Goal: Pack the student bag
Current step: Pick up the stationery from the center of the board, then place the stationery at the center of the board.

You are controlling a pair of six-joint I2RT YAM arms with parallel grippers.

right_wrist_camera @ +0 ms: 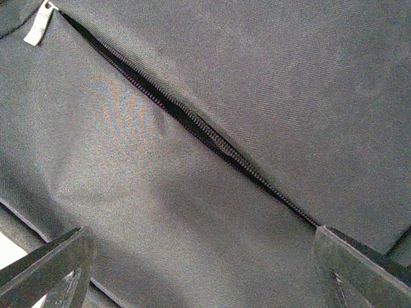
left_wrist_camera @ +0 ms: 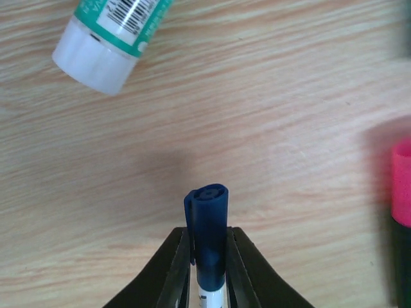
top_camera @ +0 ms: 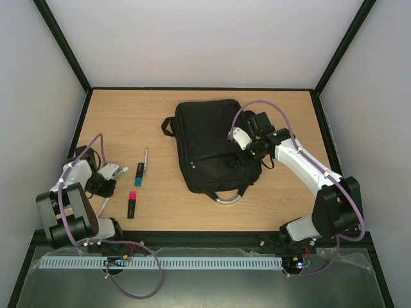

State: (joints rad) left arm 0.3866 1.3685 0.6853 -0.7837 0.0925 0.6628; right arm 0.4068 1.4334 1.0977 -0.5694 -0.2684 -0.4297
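The student bag [top_camera: 209,144] lies flat in the middle of the table, black, with a silver handle loop [top_camera: 228,199] at its near end. My right gripper [top_camera: 239,159] hovers open over it. In the right wrist view its fingers [right_wrist_camera: 58,263] stand wide apart above the bag's fabric [right_wrist_camera: 160,212], and a zip [right_wrist_camera: 192,122] runs diagonally across, its pull [right_wrist_camera: 38,25] at top left. At the table's left my left gripper [top_camera: 103,187] is shut on a white pen with a blue cap [left_wrist_camera: 210,215], which sticks out past the fingertips just above the wood.
A green-and-white glue stick [left_wrist_camera: 109,38] lies ahead of the left gripper, and a pink-capped highlighter [left_wrist_camera: 401,186] to its right. In the top view a dark marker [top_camera: 141,170] and the red-and-black highlighter [top_camera: 131,205] lie between the left arm and the bag. Dark frame walls edge the table.
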